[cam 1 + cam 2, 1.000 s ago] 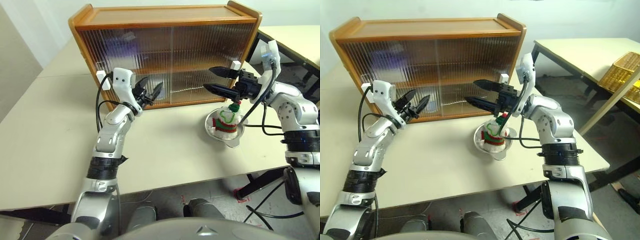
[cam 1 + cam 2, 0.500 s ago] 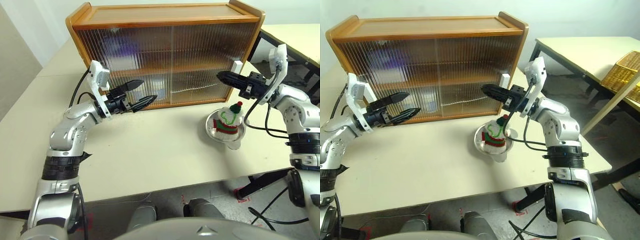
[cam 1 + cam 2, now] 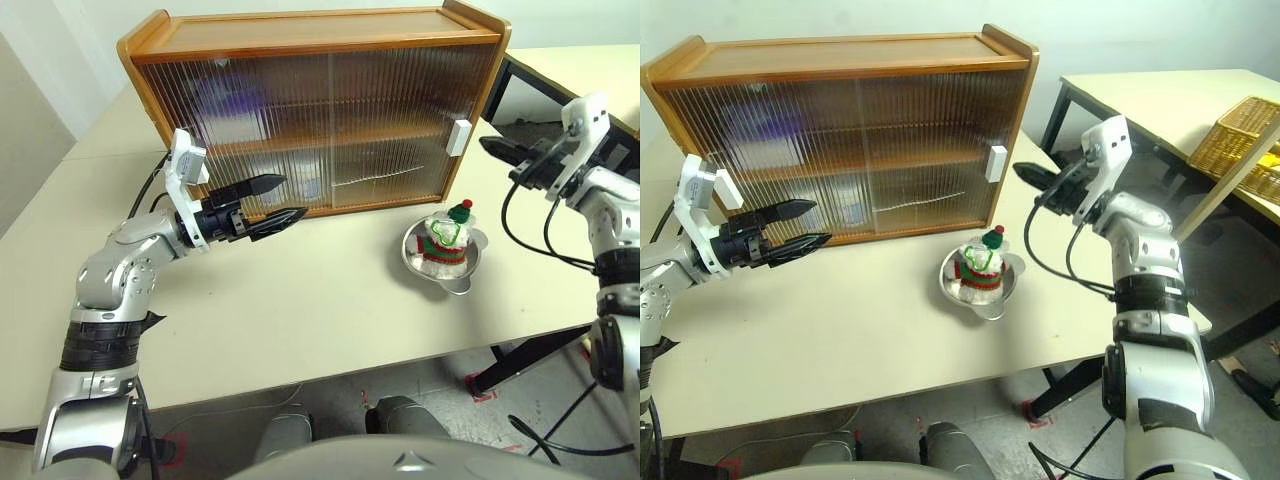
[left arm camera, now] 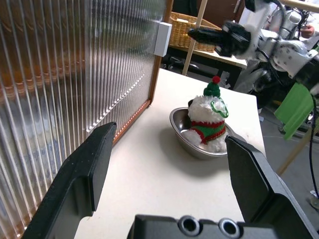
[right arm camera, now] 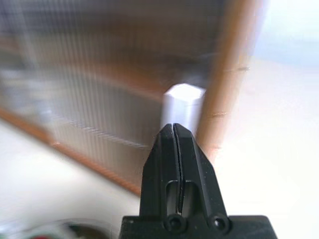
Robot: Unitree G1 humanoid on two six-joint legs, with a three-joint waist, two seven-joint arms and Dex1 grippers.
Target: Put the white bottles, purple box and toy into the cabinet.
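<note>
The cabinet (image 3: 320, 40) stands at the back of the table with both ribbed doors shut. Behind the panels I make out a purple blur (image 3: 238, 97) on the upper shelf, likely the purple box, and a pale blue-white patch (image 3: 308, 186) on the lower shelf, likely a white bottle. The toy (image 3: 445, 236) sits upright in a metal bowl (image 3: 462, 272) in front of the cabinet's right end. My left gripper (image 3: 277, 199) hovers open and empty before the left door, pointing towards the toy (image 4: 209, 117). My right gripper (image 3: 497, 148) is shut and empty, just right of the white handle (image 3: 460, 137).
A second table stands at the right with a wicker basket (image 3: 1240, 135) on it, across a narrow gap. The table's front edge runs close below the bowl. The right gripper (image 4: 207, 35) hangs above and behind the bowl.
My right gripper has shut and drawn away to the right, from above the toy to past the cabinet's right handle. My left arm has swung out left and its gripper opened wider.
</note>
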